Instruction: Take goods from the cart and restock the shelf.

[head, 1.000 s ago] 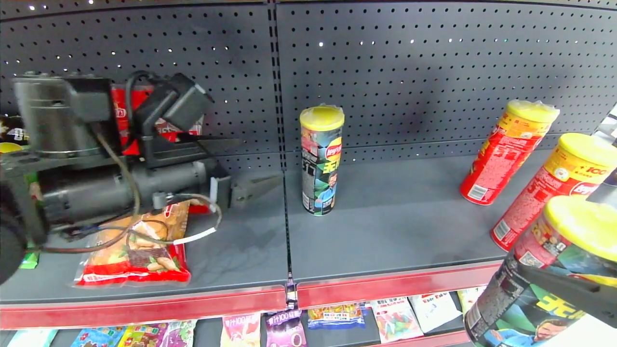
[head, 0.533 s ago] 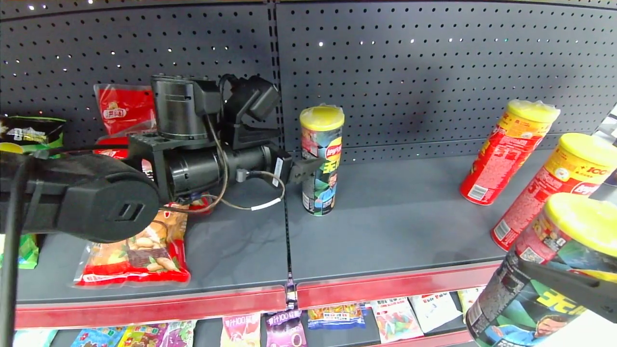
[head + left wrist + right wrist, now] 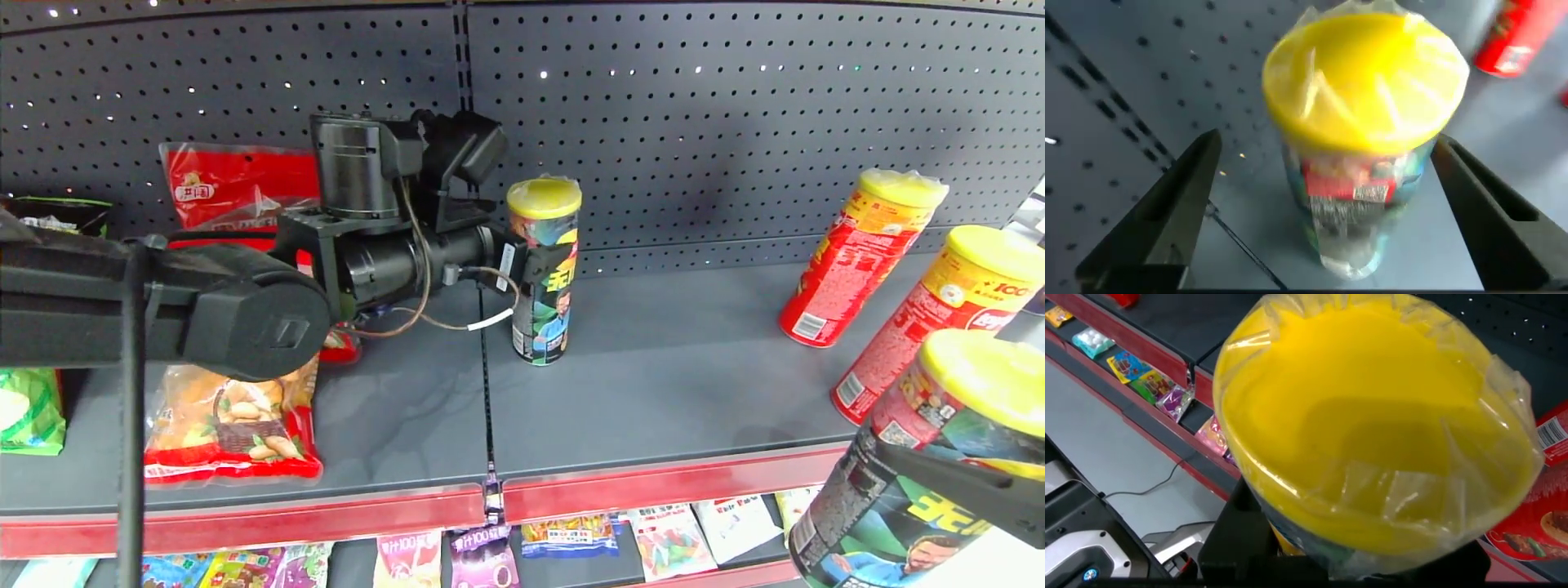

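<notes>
On the grey metal shelf [image 3: 669, 367], my left claw [image 3: 536, 260] is spread wide around a tall dark chip can with a yellow lid [image 3: 545, 327].
My right claw [image 3: 955, 483] pinches a second yellow-lidded can [image 3: 976, 384], in front of the shelf.

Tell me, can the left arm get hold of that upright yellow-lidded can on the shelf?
Probably yes. The left claw is open and straddles the can, with nothing else between them. The can stands apart from other goods on the shelf.
</notes>
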Robot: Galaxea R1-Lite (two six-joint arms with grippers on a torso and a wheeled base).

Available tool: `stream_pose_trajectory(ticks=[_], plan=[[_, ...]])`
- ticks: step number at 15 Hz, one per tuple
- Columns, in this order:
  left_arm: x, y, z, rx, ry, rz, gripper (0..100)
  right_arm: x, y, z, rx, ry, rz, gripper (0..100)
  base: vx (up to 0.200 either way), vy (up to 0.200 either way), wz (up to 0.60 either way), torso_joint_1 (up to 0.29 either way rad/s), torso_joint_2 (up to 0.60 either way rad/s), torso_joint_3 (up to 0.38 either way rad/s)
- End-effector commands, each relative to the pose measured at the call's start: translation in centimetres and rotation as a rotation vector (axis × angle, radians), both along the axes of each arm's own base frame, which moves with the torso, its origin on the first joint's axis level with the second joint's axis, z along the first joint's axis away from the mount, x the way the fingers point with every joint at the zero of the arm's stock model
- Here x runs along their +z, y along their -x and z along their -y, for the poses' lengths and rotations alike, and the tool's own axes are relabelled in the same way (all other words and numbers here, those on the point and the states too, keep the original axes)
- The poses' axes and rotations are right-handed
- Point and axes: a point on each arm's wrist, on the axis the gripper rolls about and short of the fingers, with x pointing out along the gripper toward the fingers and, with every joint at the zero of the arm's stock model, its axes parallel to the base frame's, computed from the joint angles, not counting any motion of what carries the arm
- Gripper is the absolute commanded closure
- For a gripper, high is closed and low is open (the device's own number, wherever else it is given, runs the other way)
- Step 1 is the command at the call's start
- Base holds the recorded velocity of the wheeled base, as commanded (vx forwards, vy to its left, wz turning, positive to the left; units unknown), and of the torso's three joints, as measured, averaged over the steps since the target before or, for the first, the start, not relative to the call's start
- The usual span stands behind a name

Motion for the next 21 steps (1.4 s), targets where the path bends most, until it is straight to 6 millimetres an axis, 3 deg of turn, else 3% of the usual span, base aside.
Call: stream_pose_trajectory(ticks=[1, 8, 12, 14, 21], plan=[[-0.5, -1.0, 1.0, 0.007, -0.001, 0.0, 0, 0.0, -0.1, 0.1, -0.012, 0.0, 0.001, 100, 0.0, 0.0, 0.0, 0.0, 0.0, 0.0], [-0.8, 0.0, 3.4, -0.042, 0.028, -0.027, 0, -0.1, -0.1, 0.3, -0.023, 0.0, -0.001, 100, 0.0, 0.0, 0.0, 0.0, 0.0, 0.0], [-1.1, 0.2, 3.9, 0.018, 0.019, -0.026, 0, -0.1, -0.2, 0.2, -0.025, 0.001, -0.004, 100, 0.0, 0.0, 0.0, 0.0, 0.0, 0.0], [-1.1, 0.8, 5.0, 0.016, 0.045, -0.041, 0, -0.1, -0.1, 0.2, -0.025, 0.0, -0.003, 100, 0.0, 0.0, 0.0, 0.0, 0.0, 0.0], [-1.8, -0.3, 5.8, 0.061, 0.057, -0.051, 0, 0.0, -0.1, 0.4, -0.038, -0.003, 0.003, 100, 0.0, 0.0, 0.0, 0.0, 0.0, 0.0]])
